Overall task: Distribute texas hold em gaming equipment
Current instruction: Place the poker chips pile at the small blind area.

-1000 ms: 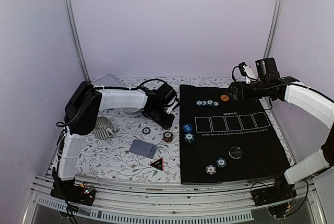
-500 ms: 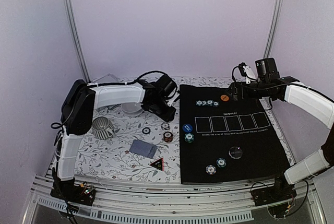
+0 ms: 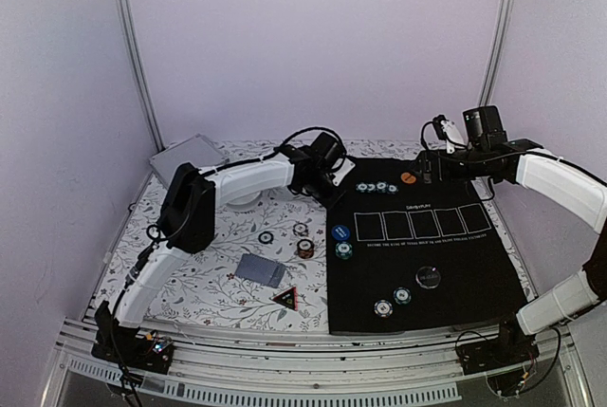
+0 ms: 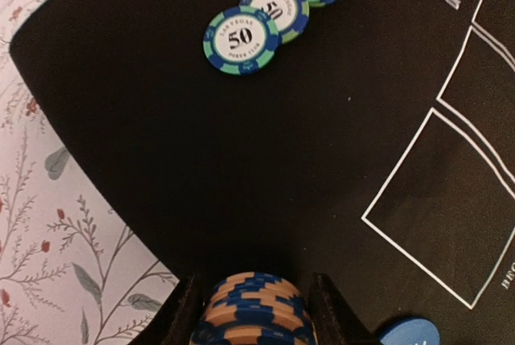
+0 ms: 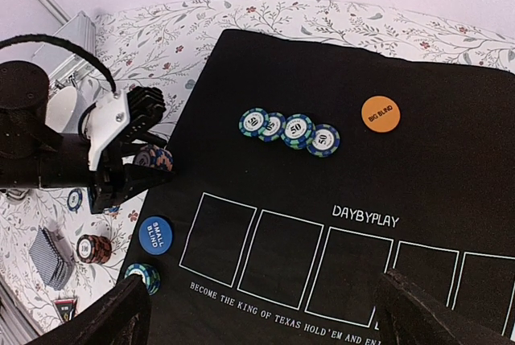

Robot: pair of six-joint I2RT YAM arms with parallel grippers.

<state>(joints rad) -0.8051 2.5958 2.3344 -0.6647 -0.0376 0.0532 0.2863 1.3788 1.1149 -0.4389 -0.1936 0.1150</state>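
Left gripper point(image 3: 334, 182) has carried a chip stack point(image 4: 249, 313) to the mat point(image 3: 446, 265).
Top view: the left arm has swung from the floral cloth to the mat's left edge, while the right gripper point(image 3: 429, 168) has not moved. Left wrist: the jaws are partly closed on the orange-blue stack, above the mat's edge and short of the green chips point(image 4: 241, 39). Right wrist: its jaws gape wide and empty. The set-down looks near.
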